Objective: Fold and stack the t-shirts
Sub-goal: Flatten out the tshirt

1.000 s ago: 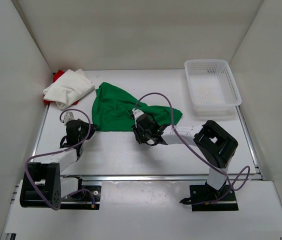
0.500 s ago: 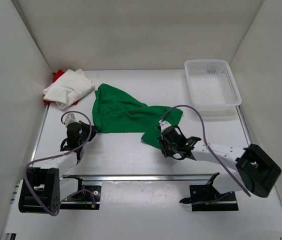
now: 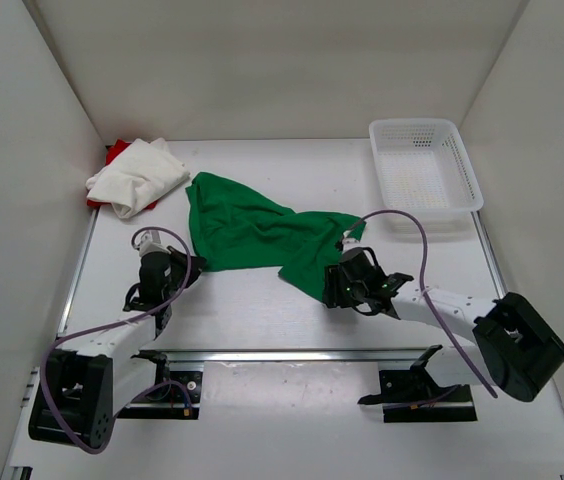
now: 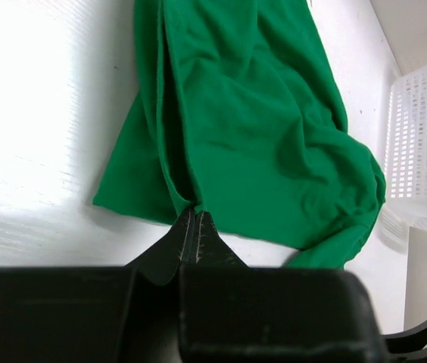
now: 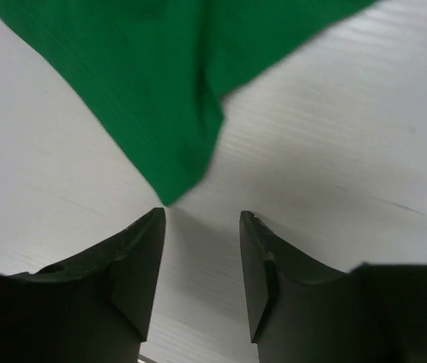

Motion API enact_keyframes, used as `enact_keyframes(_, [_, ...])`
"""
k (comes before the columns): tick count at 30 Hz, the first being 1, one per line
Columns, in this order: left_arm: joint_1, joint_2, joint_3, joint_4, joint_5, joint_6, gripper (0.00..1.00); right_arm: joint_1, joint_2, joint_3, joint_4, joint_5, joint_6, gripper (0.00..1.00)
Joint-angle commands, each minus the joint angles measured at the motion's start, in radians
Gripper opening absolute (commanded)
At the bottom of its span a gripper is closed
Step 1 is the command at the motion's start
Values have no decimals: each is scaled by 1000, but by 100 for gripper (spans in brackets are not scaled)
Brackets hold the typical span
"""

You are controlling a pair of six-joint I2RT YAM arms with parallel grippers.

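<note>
The green t-shirt (image 3: 252,232) lies spread and wrinkled in the middle of the table. My left gripper (image 3: 184,264) is shut on its near left edge; the left wrist view shows the shut tips (image 4: 196,215) pinching a fold of the green cloth (image 4: 251,128). My right gripper (image 3: 332,286) is open and empty at the shirt's near right corner. In the right wrist view that gripper (image 5: 202,217) has the green corner (image 5: 176,144) lying just beyond its left fingertip. The off-white t-shirt (image 3: 138,176) lies bunched at the back left on top of the red t-shirt (image 3: 114,152), which shows only at its edges.
A white plastic mesh basket (image 3: 424,178) stands at the back right; it also shows in the left wrist view (image 4: 419,144). White walls enclose the table on the left, back and right. A metal rail (image 3: 292,353) runs along the near edge.
My right arm swung right and toward the front, and the green shirt's right part stretched out with it. Its jaws now stand open behind the corner. My left gripper shifted slightly nearer, still pinching the cloth.
</note>
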State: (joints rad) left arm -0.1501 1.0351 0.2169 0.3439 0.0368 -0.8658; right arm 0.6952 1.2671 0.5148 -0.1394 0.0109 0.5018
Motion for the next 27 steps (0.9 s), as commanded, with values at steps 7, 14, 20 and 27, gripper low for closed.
enact_keyframes(7, [-22,-7,-25,26,6,13,0,72,124,76,77,133,83,42])
enact_keyframes(14, [3,-9,-33,26,-2,14,0,95,167,59,23,190,110,26])
enact_keyframes(20, [6,-4,-28,30,5,8,0,76,147,14,23,192,121,10])
enact_keyframes(27, [-5,-15,-16,14,28,22,0,60,26,36,5,166,58,0])
